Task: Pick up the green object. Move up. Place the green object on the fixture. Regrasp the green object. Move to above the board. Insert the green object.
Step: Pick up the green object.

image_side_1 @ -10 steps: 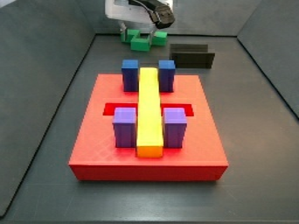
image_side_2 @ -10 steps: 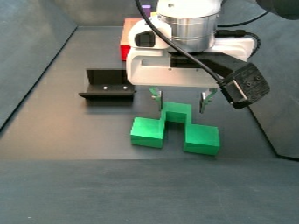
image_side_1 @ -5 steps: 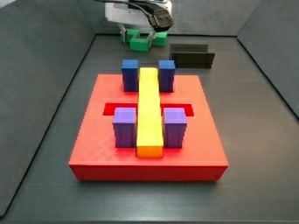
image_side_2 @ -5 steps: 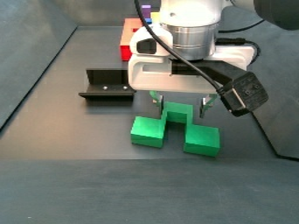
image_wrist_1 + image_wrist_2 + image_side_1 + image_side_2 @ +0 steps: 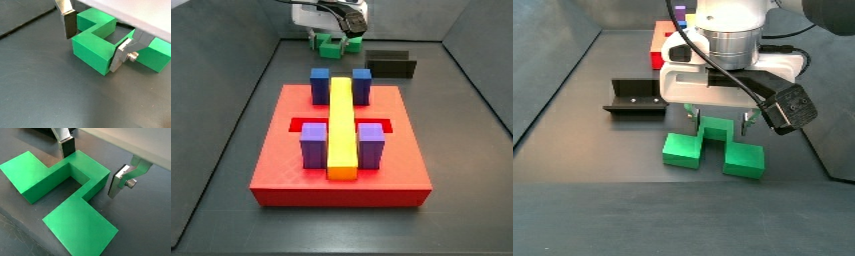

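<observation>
While the gripper (image 5: 716,124) sits low at frame centre, its jaws spread either side of the green object's (image 5: 712,149) central cube on the floor, a lopsided closure could likely twist the piece and spoil placement on the fixture (image 5: 633,98).

My two wrist cameras sit close above the floor and look down past my gripper (image 5: 97,43) onto the green object (image 5: 100,44), each from an opposite side of it. One side camera stands high behind the board (image 5: 339,170), facing along it toward my distant gripper (image 5: 333,40) and the fixture (image 5: 390,64). The opposite side camera faces back, nearer, sharing the green object (image 5: 714,152), fixture (image 5: 633,98) and board's corner (image 5: 657,44).
</observation>
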